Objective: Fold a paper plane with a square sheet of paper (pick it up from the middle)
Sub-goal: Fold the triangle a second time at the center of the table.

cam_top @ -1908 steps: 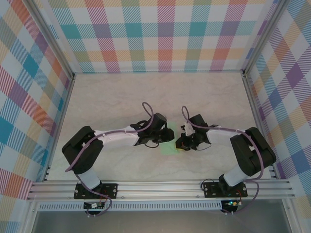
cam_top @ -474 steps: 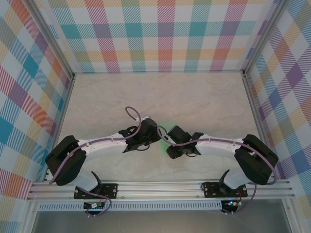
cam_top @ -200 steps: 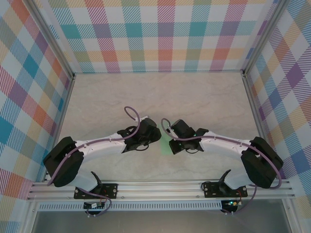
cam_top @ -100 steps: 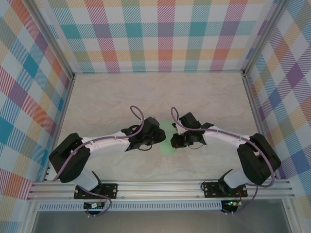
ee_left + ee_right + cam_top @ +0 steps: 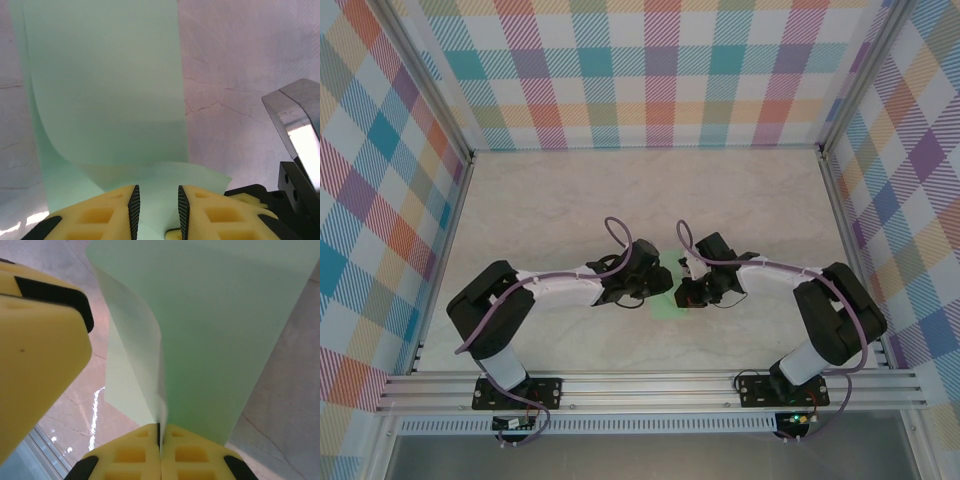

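The paper plane [image 5: 665, 304] is a pale mint-green folded paper lying on the marble table between the two arms. My right gripper [image 5: 160, 426] is shut on a raised crease of the paper [image 5: 225, 330], which runs straight into its closed pads. In the top view the right gripper [image 5: 685, 293] sits at the paper's right side. My left gripper [image 5: 657, 284] is at the paper's left side. In the left wrist view, the left gripper [image 5: 156, 192] stands open a little, with a curled-up flap of paper [image 5: 105, 85] between and beyond its pads.
The left gripper's yellow finger [image 5: 40, 340] looms close on the left of the right wrist view. The right arm's metal and black parts [image 5: 295, 135] sit at the right of the left wrist view. Checked walls [image 5: 660, 70] and aluminium rails [image 5: 650, 385] enclose the table.
Both grippers have shifted a little to the right along the paper, and the left arm's elbow has swung inward. The right gripper has stayed pinched on the crease.
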